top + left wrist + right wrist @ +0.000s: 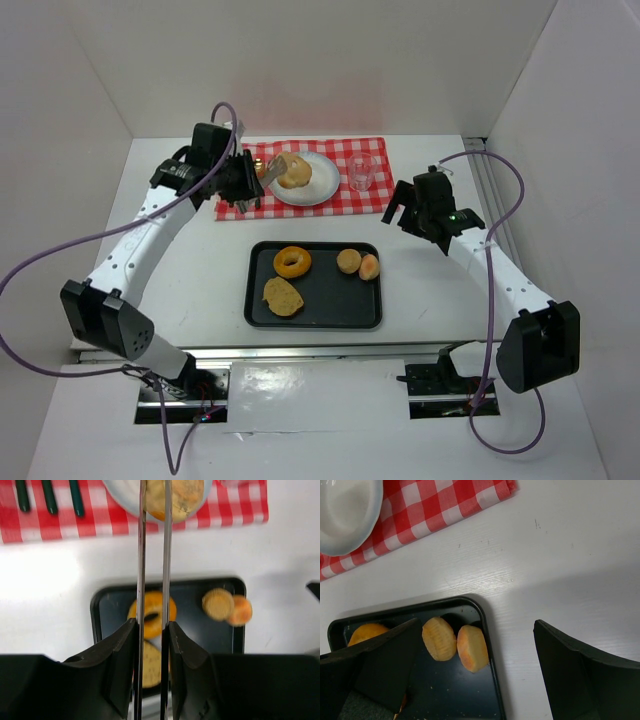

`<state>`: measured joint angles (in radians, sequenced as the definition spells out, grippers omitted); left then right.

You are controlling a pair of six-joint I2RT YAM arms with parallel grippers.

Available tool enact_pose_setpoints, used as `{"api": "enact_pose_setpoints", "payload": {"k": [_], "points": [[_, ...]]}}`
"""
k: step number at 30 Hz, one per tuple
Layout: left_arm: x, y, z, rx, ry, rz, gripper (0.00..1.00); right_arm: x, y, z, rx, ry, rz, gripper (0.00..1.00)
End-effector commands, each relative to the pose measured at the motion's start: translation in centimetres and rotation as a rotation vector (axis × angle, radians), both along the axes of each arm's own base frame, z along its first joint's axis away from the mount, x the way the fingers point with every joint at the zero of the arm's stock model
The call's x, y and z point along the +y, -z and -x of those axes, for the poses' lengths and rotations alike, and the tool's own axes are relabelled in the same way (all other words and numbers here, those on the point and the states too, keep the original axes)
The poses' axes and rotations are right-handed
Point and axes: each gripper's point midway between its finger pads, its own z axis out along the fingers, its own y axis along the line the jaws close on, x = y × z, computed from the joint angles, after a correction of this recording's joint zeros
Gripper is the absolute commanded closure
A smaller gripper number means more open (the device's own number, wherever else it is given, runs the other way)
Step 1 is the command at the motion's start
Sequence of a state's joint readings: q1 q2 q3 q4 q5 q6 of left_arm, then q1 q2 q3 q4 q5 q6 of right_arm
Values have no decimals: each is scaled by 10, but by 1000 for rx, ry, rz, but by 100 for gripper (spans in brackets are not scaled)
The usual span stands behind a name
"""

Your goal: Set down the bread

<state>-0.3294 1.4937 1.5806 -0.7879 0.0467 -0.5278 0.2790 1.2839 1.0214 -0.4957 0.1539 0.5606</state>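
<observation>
Showing smooth white tubes on the left arm (150,225) and the right arm (495,272). Wearing big black blocks at the near joints and wrists. Trailing thin purple cables (60,255), looping wide on both sides. Ending in black, wedge-shaped fingers on the left gripper (151,627) and the right gripper (476,630).
</observation>
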Motion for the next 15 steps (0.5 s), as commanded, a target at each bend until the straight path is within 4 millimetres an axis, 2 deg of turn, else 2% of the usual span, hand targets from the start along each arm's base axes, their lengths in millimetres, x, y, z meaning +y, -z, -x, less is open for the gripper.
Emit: {"api": "enact_pose_setpoints", "payload": {"k": [1,4,5,9,11,12,14,15], "points": [[-9,-12,-60,-150,-18,95,100,2,-17,-6,-51,12,-7,0],[-21,-4,-82,-138,16,166,100,2,-17,-6,-51,12,-7,0],[-21,12,-93,-111,12,165,100,2,-17,-6,-51,12,-7,0],[-27,37,-104,-66,23,166,100,-2,-14,-4,-37,25,10,0],[-27,45,-104,-49,22,161,87,-2,-14,-4,-37,31,4,0],[-27,50,-105,-38,21,159,70,-2,-14,-4,-37,31,4,0],[-27,50,-105,-38,21,159,60,-2,-14,-4,-37,31,4,0],[-27,42,-103,-56,23,163,55,-2,-14,-4,-37,31,4,0]]}}
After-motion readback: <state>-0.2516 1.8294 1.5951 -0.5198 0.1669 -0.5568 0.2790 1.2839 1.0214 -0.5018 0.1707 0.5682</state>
